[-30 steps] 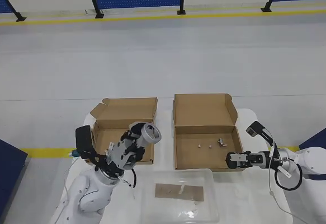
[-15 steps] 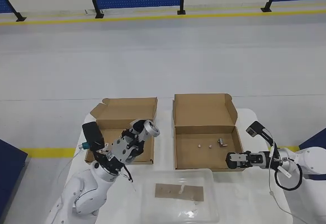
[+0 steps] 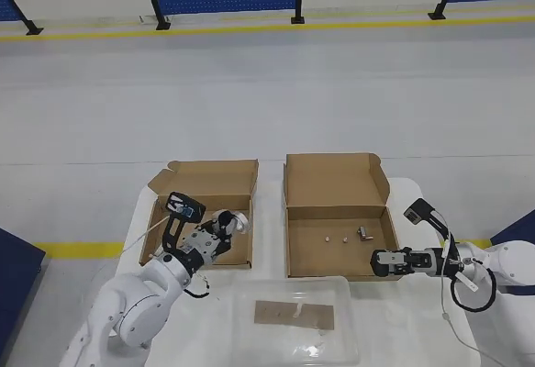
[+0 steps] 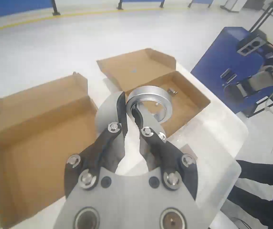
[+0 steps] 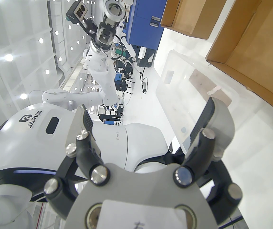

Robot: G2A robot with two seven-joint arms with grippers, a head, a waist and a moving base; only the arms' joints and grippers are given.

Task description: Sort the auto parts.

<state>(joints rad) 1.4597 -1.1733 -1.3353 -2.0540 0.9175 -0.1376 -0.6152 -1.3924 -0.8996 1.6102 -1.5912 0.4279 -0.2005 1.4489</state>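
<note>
A silver metal ring (image 4: 150, 97) hangs in the air with my left gripper (image 4: 128, 107) shut on its wall, one finger inside and one outside. From above, the ring (image 3: 235, 222) and left gripper (image 3: 222, 227) sit over the right part of the left cardboard box (image 3: 177, 229). The right cardboard box (image 3: 322, 259) holds a small metal bracket (image 3: 364, 232) and two tiny pale parts (image 3: 329, 239). My right gripper (image 3: 378, 262) rests by that box's near right corner. In its wrist view the right gripper (image 5: 146, 107) is open with nothing in it.
A clear plastic bin (image 3: 290, 283) stands at the table's near edge between the arms, with a brown card and small bits inside. Both boxes have their lids folded back on the far side. A blue cabinet (image 4: 224, 58) stands beside the table.
My left arm has come down and swung toward the left box, carrying the ring from high near the camera to lower, still well above the box. The right arm has stayed put.
</note>
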